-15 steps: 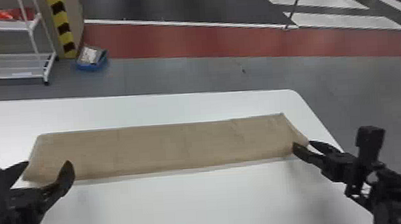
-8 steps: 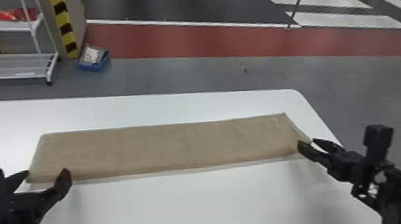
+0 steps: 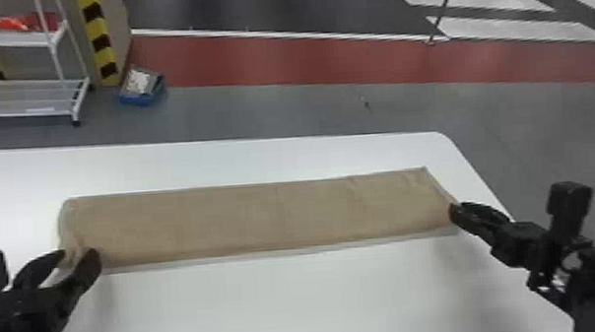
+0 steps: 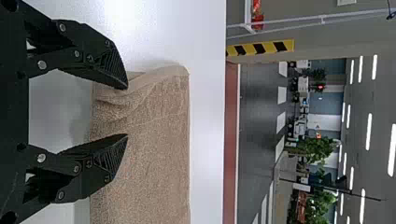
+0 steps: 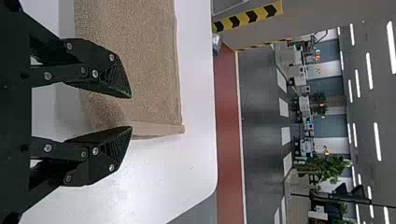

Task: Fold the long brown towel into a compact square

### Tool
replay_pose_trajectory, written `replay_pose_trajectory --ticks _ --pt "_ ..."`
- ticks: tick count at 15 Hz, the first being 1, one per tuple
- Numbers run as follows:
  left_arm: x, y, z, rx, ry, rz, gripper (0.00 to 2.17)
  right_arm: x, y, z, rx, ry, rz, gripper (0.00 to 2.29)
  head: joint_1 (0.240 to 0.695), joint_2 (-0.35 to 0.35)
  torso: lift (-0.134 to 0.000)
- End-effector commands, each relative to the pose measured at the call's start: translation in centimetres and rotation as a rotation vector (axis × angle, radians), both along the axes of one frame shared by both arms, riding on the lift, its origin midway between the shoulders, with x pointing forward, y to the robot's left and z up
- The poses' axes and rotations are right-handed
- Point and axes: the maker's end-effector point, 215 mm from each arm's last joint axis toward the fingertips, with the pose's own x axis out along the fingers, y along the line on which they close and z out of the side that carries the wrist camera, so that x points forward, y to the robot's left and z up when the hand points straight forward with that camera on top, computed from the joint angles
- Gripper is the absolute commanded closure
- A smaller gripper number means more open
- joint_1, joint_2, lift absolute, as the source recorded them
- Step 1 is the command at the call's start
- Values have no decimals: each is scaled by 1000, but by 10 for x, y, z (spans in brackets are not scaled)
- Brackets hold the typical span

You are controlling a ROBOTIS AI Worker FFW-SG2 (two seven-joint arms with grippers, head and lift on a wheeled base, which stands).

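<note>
Grippers: two, left gripper (image 3: 79, 253) and right gripper (image 3: 459, 209)
Fingers (image 3: 89, 264): four, two on each gripper
Towels (image 3: 265, 219): one, stretching between the two grippers
Tables (image 3: 295, 301): one, beneath both grippers
Wheeled racks (image 3: 12, 42): one, beyond the left gripper
Rack shelves (image 3: 35, 97): two, one above the other, beyond the left gripper
Blue bins (image 3: 142, 98): one, beyond the left gripper, beside the rack
Red floor bands (image 3: 280, 60): one, beyond both grippers
White crossing bars (image 3: 520, 26): three in the head view, beyond the right gripper

Left end of brown towel (image 3: 265, 219) partly hidden behind left hand (image 3: 78, 251), contents of blue box (image 3: 134, 99) blurred.
</note>
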Motion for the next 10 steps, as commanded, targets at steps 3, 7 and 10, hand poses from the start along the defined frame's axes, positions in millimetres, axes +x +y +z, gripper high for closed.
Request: replay_pose_trajectory --ticks 3,7,10 --pt "0 0 0 1 1 0 653 0 -16 4 -11 -18 -46 421 695 -212 -125" --pt "0 3 -3 10 6 10 586 -2 -25 -9 -39 18 -45 340 695 -235 -125" --pt "0 3 -1 10 0 14 586 3 -7 -18 -51 42 -4 502 695 -229 -125"
